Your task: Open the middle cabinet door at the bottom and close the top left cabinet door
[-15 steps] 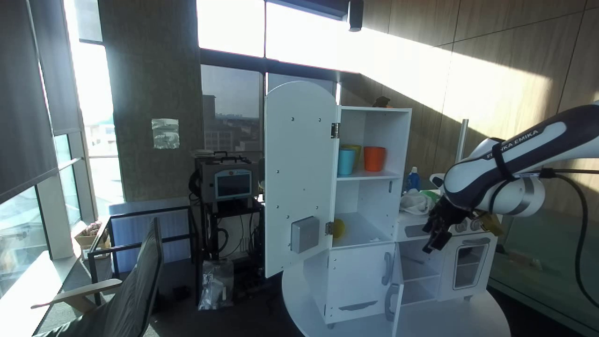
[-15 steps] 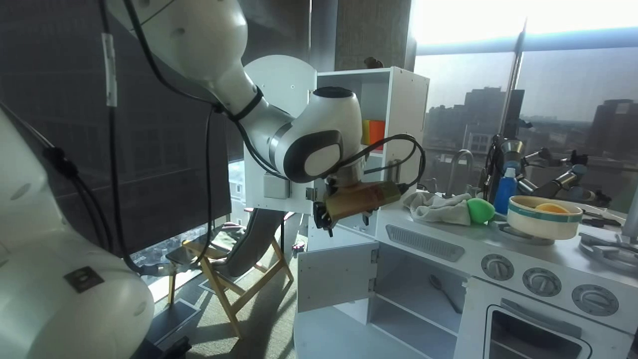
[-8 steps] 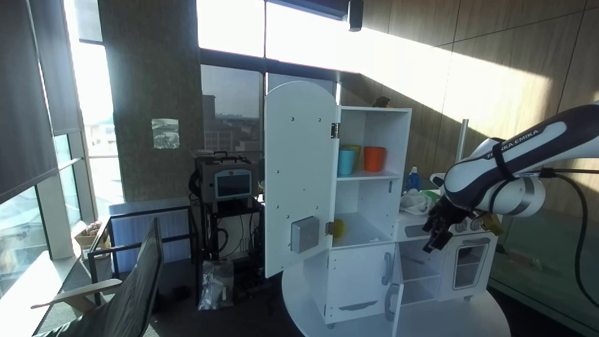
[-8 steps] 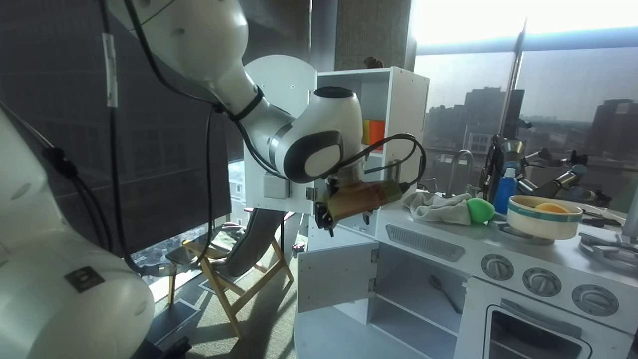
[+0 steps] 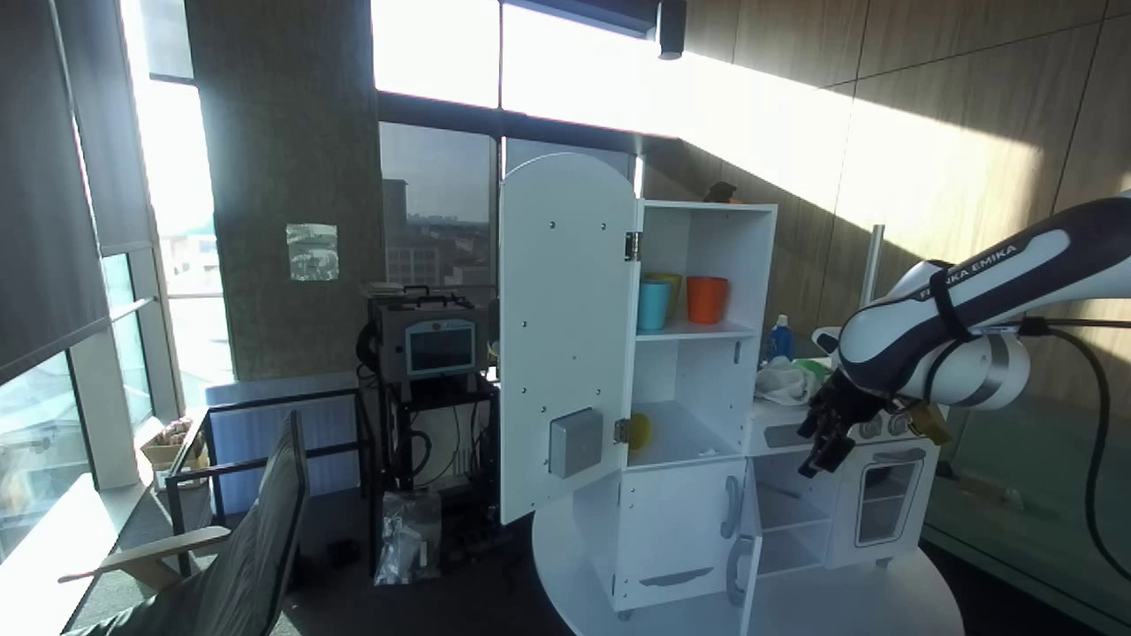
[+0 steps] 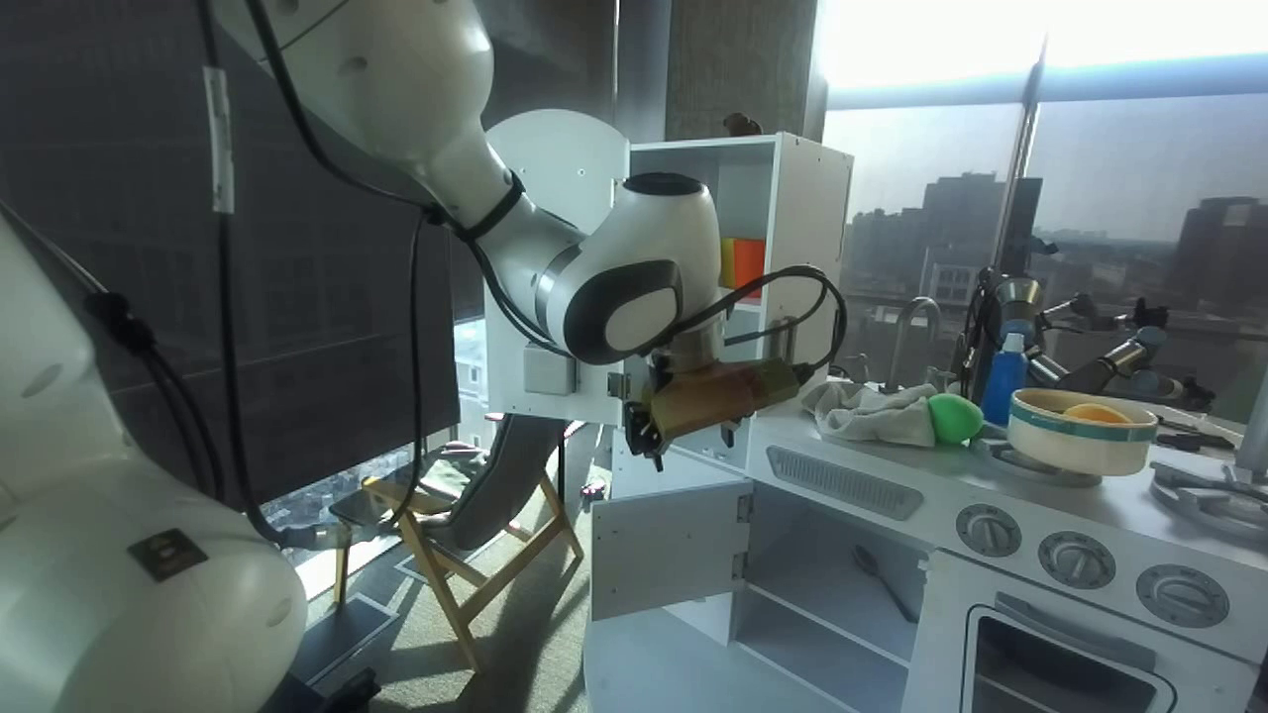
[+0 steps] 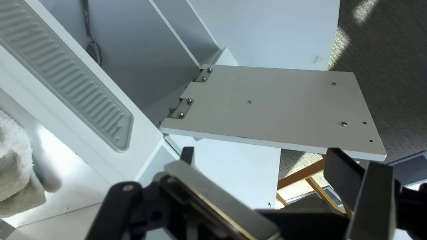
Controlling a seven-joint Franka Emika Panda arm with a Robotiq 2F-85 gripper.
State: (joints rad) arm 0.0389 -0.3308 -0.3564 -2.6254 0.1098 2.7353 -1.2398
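The middle cabinet door at the bottom (image 5: 749,579) stands swung out from its compartment. Its bare inner face (image 6: 669,550) and its hinges show, and it lies across the middle of the wrist view (image 7: 267,106). The top left cabinet door (image 5: 565,318) stands wide open to the left of the cabinet, with a grey square box low on its inner side. It is partly behind the arm in an exterior view (image 6: 555,158). My gripper (image 5: 817,450) hangs pointing down, above and near the open low door. Its fingers (image 7: 262,160) are wide apart with nothing between them.
Orange (image 5: 707,300) and blue (image 5: 654,305) cups stand on the upper shelf. A spoon (image 6: 882,584) lies in the low compartment. A towel (image 6: 872,411), green ball (image 6: 955,419) and bowl (image 6: 1080,436) sit on the counter. A folding chair (image 6: 505,485) stands near the cabinet.
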